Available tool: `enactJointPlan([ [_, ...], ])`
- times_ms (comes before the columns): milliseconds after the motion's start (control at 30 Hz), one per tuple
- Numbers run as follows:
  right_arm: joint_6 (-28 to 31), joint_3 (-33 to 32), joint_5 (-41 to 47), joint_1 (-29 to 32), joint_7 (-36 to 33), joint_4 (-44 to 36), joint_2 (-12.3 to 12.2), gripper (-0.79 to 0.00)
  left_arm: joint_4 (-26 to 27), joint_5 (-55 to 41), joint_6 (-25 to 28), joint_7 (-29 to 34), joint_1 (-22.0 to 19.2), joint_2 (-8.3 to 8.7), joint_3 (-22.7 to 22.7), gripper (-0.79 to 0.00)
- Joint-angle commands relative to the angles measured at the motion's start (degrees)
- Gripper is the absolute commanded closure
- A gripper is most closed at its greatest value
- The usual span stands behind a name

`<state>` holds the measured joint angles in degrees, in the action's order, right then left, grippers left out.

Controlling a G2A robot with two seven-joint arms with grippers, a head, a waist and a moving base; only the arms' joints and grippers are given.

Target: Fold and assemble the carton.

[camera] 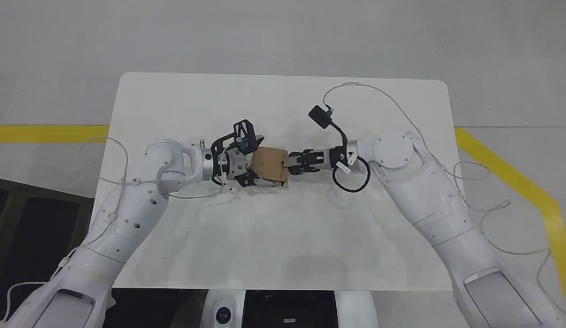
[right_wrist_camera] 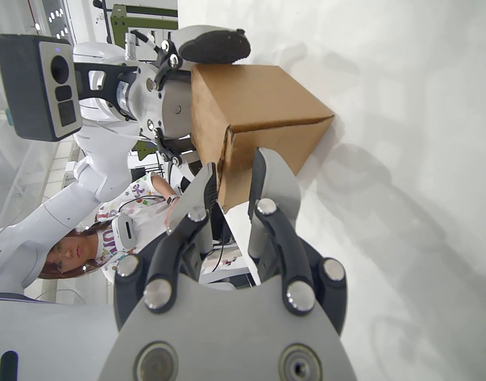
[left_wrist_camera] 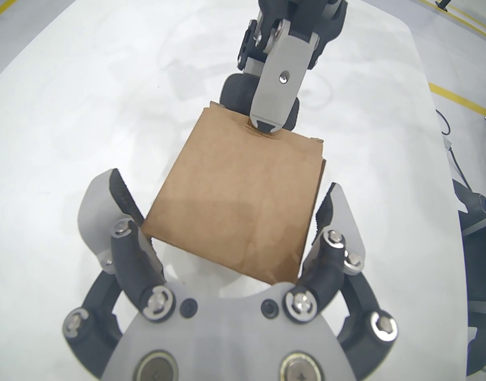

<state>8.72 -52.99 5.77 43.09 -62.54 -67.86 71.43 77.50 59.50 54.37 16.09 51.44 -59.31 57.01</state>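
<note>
The carton (left_wrist_camera: 243,200) is a small brown cardboard box above the middle of the white tabletop (camera: 354,240). Its walls are already squared up, and one seam shows along an upper edge. The left hand (left_wrist_camera: 223,184) straddles the near end. It is spread wide, with its pads against two opposite sides, so it braces the box rather than pinching it. At the far end the right hand (right_wrist_camera: 235,164) is still part open at the rim of the top panel, one finger above the cardboard and the other beneath it. The folding looks nearly done, with that last edge left to seat. The thin panel is the main risk: a pull or twist from the right hand could crease or tear it. The box is held up off the tabletop, so too loose a brace would let the box slide or skew, and too hard a squeeze could buckle the walls.
</note>
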Motion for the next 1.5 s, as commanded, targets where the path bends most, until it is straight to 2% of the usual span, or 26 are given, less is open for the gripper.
enactJointPlan([
  [0,0.3,-1.0,0.3,0.9,0.2,-0.8,-0.3,-0.169,0.0,0.0,0.0,0.0,0.0,0.0,0.0,-0.785],
  [167,0.7,-3.0,0.7,3.1,0.8,-2.4,-1.1,-0.111,0.0,0.1,0.1,0.0,0.1,-0.04,-0.2,-0.785],
  [233,0.3,-3.5,0.5,3.7,0.8,-2.7,-1.3,-0.062,0.0,0.3,0.1,0.0,0.0,-0.05,-0.3,-0.785],
  [267,0.0,-3.7,0.4,4.0,0.8,-2.9,-1.4,0.0,-0.1,0.2,0.2,0.0,0.0,-0.06,-0.3,-0.785],
  [667,-2.7,-0.7,0.4,3.7,-2.0,-2.7,-1.0,0.0,0.0,0.2,0.2,-0.1,-0.1,-0.12,-0.5,-0.785],
  [1233,-0.8,3.3,1.9,-0.2,-2.2,1.8,0.7,0.0,0.2,0.1,-0.1,0.2,-0.2,-0.22,-0.8,-0.785],
  [1467,0.6,2.5,2.8,-0.1,-1.3,2.1,0.7,0.0,0.6,-1.5,0.7,0.3,0.1,0.01,0.1,-0.785],
])
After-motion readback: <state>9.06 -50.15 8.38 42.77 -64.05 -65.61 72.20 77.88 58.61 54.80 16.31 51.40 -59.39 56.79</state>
